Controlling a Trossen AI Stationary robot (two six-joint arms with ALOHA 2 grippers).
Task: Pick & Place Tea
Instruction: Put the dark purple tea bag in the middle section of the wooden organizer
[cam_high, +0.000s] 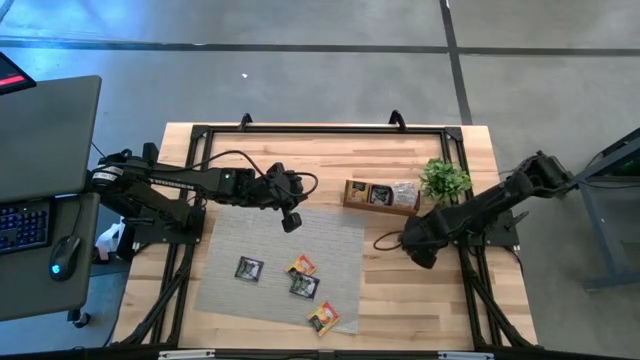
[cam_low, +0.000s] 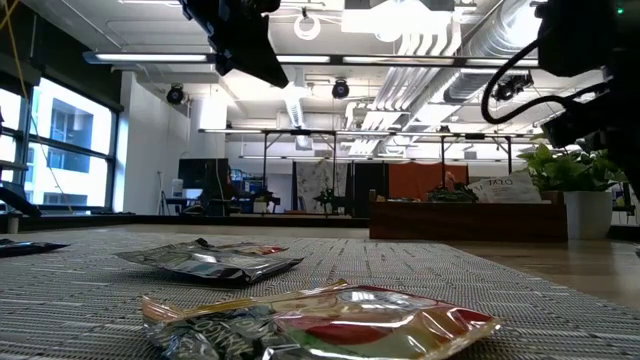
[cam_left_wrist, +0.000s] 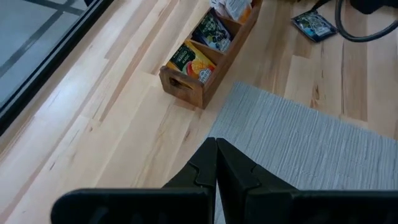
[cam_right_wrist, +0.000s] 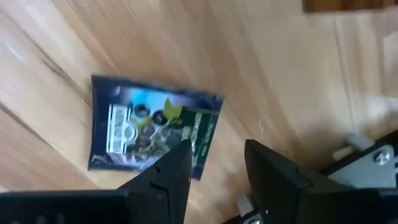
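Note:
Several tea sachets lie flat on the grey mat (cam_high: 270, 250): a black one (cam_high: 249, 268), an orange one (cam_high: 302, 264), another black one (cam_high: 304, 286) and an orange one (cam_high: 323, 318). More stand in the wooden tray (cam_left_wrist: 186, 84). One black sachet (cam_right_wrist: 149, 127) lies flat on the bare wood right of the mat. My right gripper (cam_right_wrist: 217, 149) hangs open just above that sachet's edge, pointing down. My left gripper (cam_left_wrist: 216, 162) is shut with nothing in it, held above the mat's far edge (cam_high: 290, 218).
The long tray (cam_high: 380, 195) stands on the table at the back, right of centre. The small green plant (cam_high: 443, 178) stands at its right end, close to my right arm. Bare wood lies between the mat and the tray.

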